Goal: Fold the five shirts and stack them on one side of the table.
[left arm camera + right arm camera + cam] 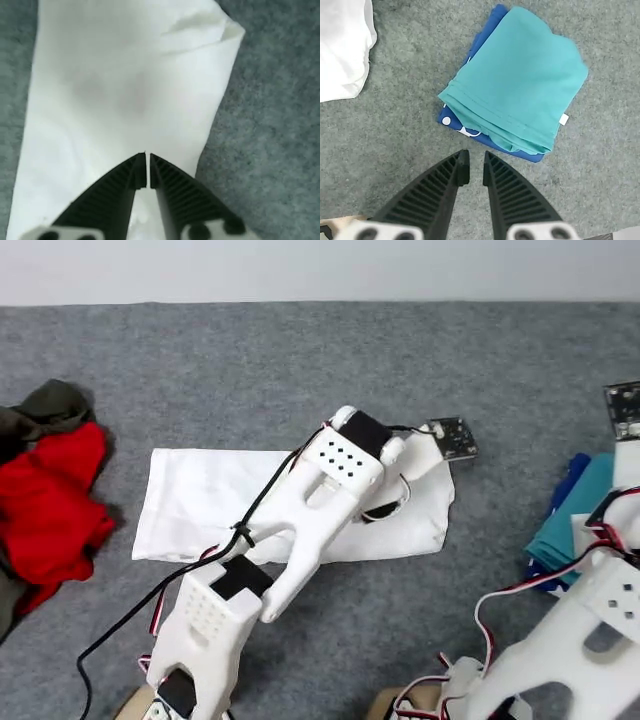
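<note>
Two of five looked done: teal folded shirt (520, 75) sat on blue folded shirt (454, 124) at the bench's right edge. Crumpled red shirt (55, 500) and olive shirt (50, 405) lay unfolded at the left edge. Left gripper (147, 157), clenched empty, hung over the part-folded white cotton shirt (125, 90) mid-bench; right gripper (476, 156) slightly parted, empty.

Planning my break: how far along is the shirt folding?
Done: the teal shirt lies folded on the blue shirt at one side. In hand: the left gripper is over the partly folded white shirt. Left: the red shirt and the olive shirt, both crumpled at the other side.
</note>
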